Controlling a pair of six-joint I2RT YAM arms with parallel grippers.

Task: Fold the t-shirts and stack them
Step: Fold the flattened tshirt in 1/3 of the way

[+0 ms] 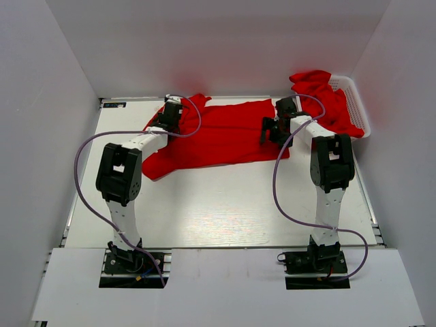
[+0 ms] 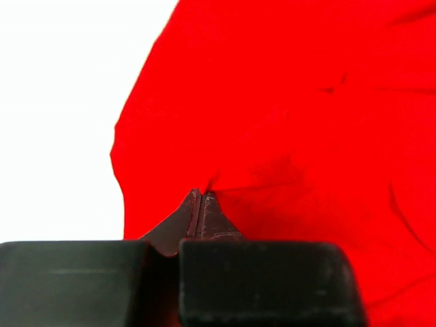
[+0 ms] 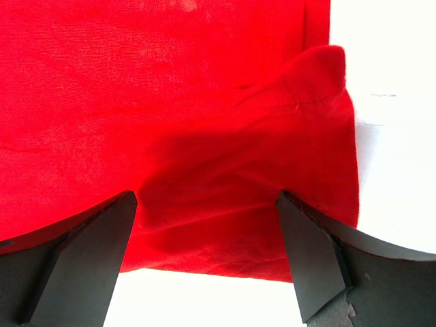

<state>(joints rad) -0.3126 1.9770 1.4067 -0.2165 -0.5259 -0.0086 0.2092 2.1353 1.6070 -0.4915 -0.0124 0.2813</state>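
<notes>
- Left gripper (image 1: 170, 117): fingers (image 2: 216, 221) pressed together at the tips, pinching a small peak of red cloth. It sits at the left end of the spread t-shirt, with bare white table (image 1: 218, 204) to its left.
- Spread t-shirt (image 1: 225, 136): one red shirt laid crosswise between the two grippers, mostly flat. A loose lobe trails toward the near side below the left gripper, and a sleeve-like flap lies just beyond it. It is not yet folded.
- Right gripper (image 1: 272, 129): fingers (image 3: 88, 259) spread wide, low over the right end of the same shirt. A soft ridge of cloth stands between them, and a turned-over hemmed corner lies just ahead and to its right. Whether the tips touch the cloth cannot be told.
- Heaped t-shirts (image 1: 317, 88): further red shirts piled beyond and to the right of the right gripper, spilling over the rim of the basket (image 1: 355, 109).
- Step in hand, as judged: spreading and straightening the left end of the first shirt ahead of a fold. One end is held and the other is only straddled.
- Next move calls for: the left fingers to lay their end out straight and then let go, so the cloth does not bunch or twist.
</notes>
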